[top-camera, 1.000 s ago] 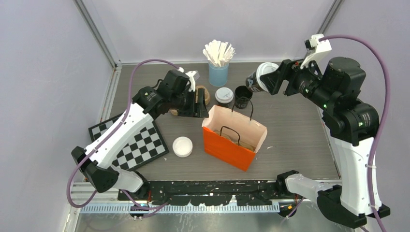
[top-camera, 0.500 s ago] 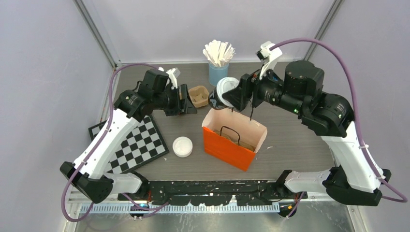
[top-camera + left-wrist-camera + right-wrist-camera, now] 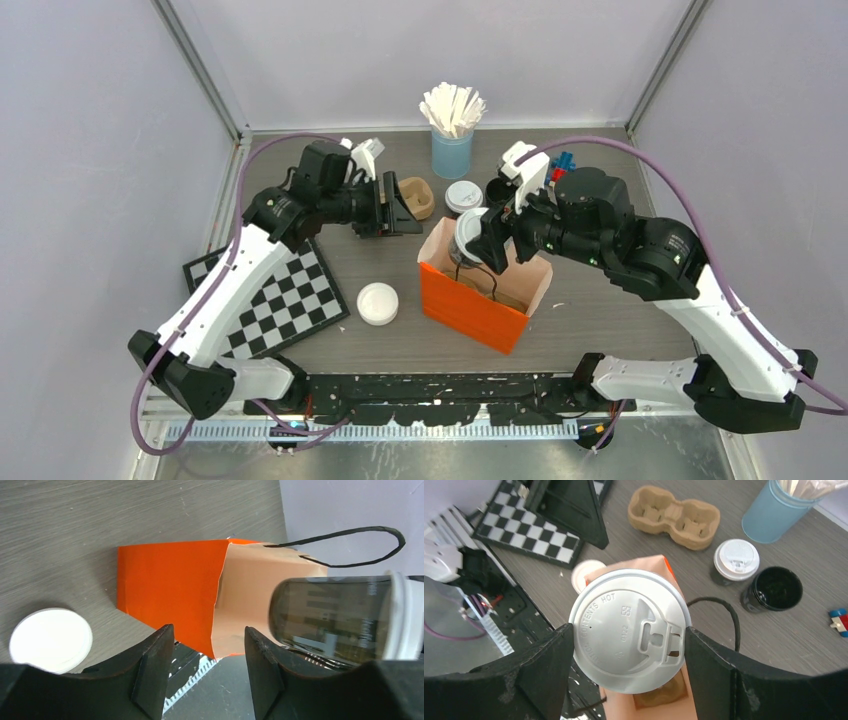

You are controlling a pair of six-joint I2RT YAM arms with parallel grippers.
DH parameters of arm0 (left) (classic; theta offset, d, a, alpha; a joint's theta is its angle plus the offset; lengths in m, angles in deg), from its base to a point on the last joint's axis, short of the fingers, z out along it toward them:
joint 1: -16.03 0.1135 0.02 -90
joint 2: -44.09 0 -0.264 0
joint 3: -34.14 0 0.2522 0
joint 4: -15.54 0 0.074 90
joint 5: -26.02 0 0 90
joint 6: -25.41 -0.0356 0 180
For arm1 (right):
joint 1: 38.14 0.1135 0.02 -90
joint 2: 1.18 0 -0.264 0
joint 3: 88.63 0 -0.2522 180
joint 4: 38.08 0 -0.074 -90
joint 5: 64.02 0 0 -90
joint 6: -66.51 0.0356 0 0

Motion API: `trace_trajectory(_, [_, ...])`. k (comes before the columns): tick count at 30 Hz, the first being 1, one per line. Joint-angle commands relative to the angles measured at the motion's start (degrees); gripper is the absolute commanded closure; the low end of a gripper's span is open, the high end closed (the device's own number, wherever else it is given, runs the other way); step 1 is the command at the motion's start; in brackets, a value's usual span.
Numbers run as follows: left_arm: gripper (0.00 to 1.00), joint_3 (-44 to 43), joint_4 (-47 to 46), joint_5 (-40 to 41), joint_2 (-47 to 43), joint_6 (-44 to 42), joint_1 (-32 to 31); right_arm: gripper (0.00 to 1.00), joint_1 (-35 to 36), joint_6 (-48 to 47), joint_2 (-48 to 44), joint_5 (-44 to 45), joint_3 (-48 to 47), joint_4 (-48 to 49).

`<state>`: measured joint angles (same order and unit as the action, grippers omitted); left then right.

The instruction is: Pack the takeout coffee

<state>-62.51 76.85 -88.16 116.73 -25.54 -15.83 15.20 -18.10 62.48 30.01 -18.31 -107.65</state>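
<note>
My right gripper [image 3: 478, 240] is shut on a black coffee cup with a white sip lid [image 3: 629, 630] and holds it upright over the open mouth of the orange paper bag [image 3: 470, 305]. The cup also shows in the left wrist view [image 3: 340, 617], above the bag [image 3: 170, 587]. A brown cup carrier lies in the bag's bottom [image 3: 661, 696]. A second lidded cup [image 3: 463, 197] and an open black cup without lid [image 3: 500, 192] stand behind the bag. My left gripper [image 3: 405, 208] is open and empty, left of the bag.
A light-blue cup of white stirrers [image 3: 452, 152] stands at the back. A brown two-cup carrier [image 3: 415, 196] lies by the left gripper. A loose white lid [image 3: 378, 303] and a checkerboard [image 3: 270, 295] lie at front left. Small coloured blocks [image 3: 562, 163] sit behind the right arm.
My right gripper has carried the lidded cup from the back right, down and forward, to above the bag's mouth. My left gripper has risen slightly.
</note>
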Motion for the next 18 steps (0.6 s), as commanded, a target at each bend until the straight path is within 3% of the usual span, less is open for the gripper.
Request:
trace_trajectory(1, [0.45, 0.32, -4.49, -4.84, 1.70, 1.76, 0.04, 0.23, 0.51, -5.67, -1.98, 1.68, 3.86, 1.32])
trace_trajectory(10, [0.50, -1.72, -3.27, -8.21, 6.86, -1.98, -0.77, 0.21, 1.25, -14.27, -3.08, 0.55, 13.81, 5.77])
trace_trajectory(18, [0.53, -3.58, -3.62, -3.97, 9.58, -7.83, -4.04, 0.22, 4.55, -16.21, -4.48, 3.09, 18.96, 8.51])
